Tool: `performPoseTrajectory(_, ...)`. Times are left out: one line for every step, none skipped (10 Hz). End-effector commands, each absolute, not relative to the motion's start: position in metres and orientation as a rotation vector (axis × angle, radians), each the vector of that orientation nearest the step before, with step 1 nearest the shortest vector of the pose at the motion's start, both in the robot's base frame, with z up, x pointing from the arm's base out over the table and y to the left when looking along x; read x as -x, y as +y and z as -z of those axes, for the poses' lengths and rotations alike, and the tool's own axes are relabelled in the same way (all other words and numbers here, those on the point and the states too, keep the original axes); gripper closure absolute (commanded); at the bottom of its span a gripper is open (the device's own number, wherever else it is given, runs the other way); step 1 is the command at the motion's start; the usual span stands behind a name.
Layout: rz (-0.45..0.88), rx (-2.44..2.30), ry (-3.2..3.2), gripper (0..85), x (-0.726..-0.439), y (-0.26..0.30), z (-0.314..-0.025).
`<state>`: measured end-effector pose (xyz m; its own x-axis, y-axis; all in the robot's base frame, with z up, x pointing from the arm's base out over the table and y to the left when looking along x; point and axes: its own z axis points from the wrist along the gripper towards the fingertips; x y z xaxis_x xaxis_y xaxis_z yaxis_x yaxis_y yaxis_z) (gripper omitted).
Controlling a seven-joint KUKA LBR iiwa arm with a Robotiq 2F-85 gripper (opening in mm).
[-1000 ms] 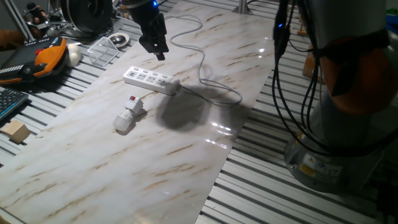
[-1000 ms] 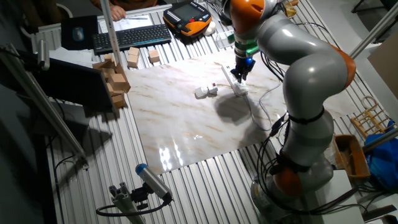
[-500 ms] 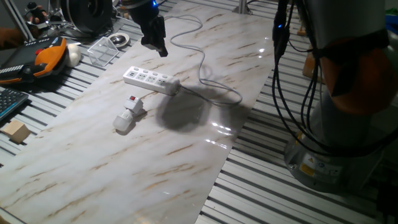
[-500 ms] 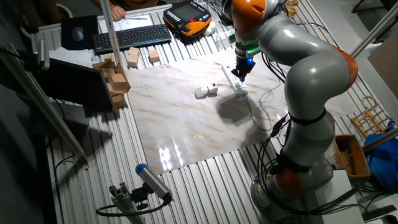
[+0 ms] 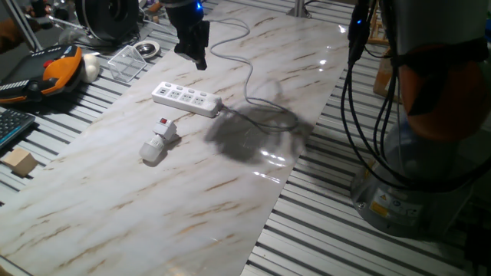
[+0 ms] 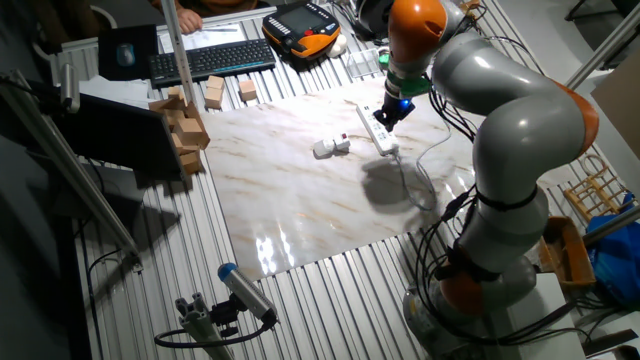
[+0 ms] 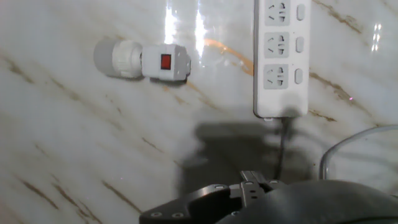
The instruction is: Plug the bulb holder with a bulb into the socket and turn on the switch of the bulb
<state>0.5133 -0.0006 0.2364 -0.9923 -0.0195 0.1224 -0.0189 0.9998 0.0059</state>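
The bulb holder lies on its side on the marble table, with its red switch up and the unlit frosted bulb pointing toward the front. It also shows in the hand view with the bulb to its left, and in the other fixed view. The socket, a long white power strip, lies just behind it, cable trailing right; it shows in the hand view and the other fixed view. My gripper hangs empty above the strip's far side, fingers closed.
A clear plastic box, an orange-black pendant and a keyboard lie left of the table. A wooden block sits at the left edge. Wooden blocks stand by the far side. The strip's cable loops across the table.
My gripper has turned about its axis above the power strip. The arm has swung right, and its shadow on the table has shifted right. The bulb holder and strip have not moved.
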Motion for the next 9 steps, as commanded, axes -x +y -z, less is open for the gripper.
performPoseTrajectory(0.041, 0.674, -2.951, 85.0, -0.5133, -0.0011, -0.2366)
performPoseTrajectory(0.043, 0.702, -2.948, 85.0, -0.5133, -0.0011, -0.2366)
performPoseTrajectory(0.059, 0.701, -2.964, 85.0, -0.5133, -0.0011, -0.2366)
performPoseTrajectory(0.061, 0.701, -2.97, 85.0, -0.5133, -0.0011, -0.2366)
performPoseTrajectory(0.089, 0.666, -2.972, 85.0, -0.5133, -0.0011, -0.2366)
performPoseTrajectory(0.138, 0.594, -2.972, 85.0, -0.5133, -0.0011, -0.2366)
performPoseTrajectory(0.167, 0.507, -2.972, 85.0, -0.5133, -0.0011, -0.2366)
performPoseTrajectory(0.18, 0.44, -2.966, 85.0, -0.5133, -0.0011, -0.2366)
performPoseTrajectory(0.188, 0.467, -2.963, 85.0, -0.5133, -0.0011, -0.2366)
